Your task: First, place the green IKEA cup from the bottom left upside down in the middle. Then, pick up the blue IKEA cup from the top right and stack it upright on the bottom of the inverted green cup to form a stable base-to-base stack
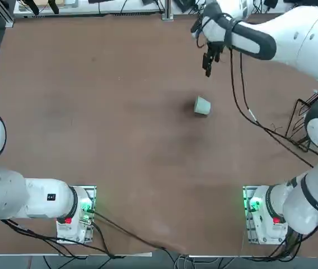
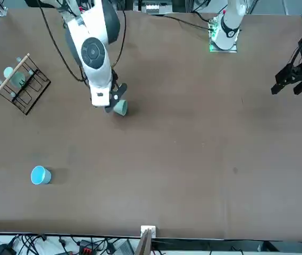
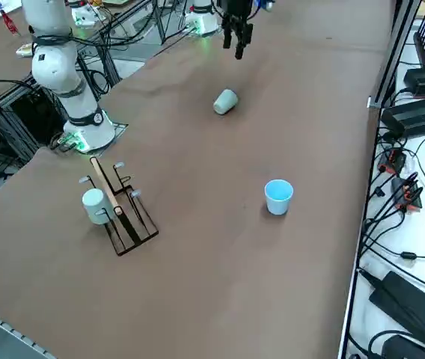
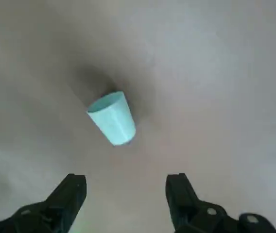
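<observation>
Smooth blue IKEA cup (image 3: 278, 197) stands upright; tapered green IKEA cup (image 1: 202, 105) lies tipped mid-desk; right pincer (image 1: 208, 60) hovers wide, empty.

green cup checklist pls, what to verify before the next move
1. Green cup upside down: not ok, it lies tipped on its side.
2. Green cup mid-table: ok, roughly.
3. Right tool free: ok, open, holding nothing, above the table beyond the green cup.
4. Blue cup graspable: ok, upright, mouth up, nothing near it.
5. Stack started: not ok, the cups sit far apart.
6. Rack clear of path: ok, off at the table's side.
</observation>
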`<control>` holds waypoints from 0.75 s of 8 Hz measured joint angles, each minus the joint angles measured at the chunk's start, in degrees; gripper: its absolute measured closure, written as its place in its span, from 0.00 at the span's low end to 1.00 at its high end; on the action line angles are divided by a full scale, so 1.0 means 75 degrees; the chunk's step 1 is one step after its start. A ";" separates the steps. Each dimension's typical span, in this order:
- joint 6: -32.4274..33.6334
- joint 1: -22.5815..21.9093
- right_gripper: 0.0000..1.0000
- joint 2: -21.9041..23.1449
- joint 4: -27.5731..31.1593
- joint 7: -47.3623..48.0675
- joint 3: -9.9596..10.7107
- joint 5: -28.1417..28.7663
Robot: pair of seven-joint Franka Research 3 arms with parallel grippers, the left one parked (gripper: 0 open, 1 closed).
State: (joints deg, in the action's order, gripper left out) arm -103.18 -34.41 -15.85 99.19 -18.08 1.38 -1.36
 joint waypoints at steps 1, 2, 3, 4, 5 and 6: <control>-0.0768 -0.0002 0.00 0.0054 0.0632 -0.0102 0.0001 0.0039; -0.1625 -0.0007 0.00 0.0114 0.1338 -0.0285 0.0001 0.0051; -0.2481 -0.0013 0.00 0.0181 0.2056 -0.0534 0.0001 0.0062; -0.3191 -0.0014 0.00 0.0269 0.2682 -0.0749 0.0001 0.0065; -0.3708 -0.0017 0.00 0.0383 0.3209 -0.0882 0.0001 0.0066; -0.3996 -0.0027 0.00 0.0537 0.3592 -0.0949 0.0001 0.0066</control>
State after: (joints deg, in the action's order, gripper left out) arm -133.15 -34.61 -11.83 126.13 -25.20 1.39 -0.87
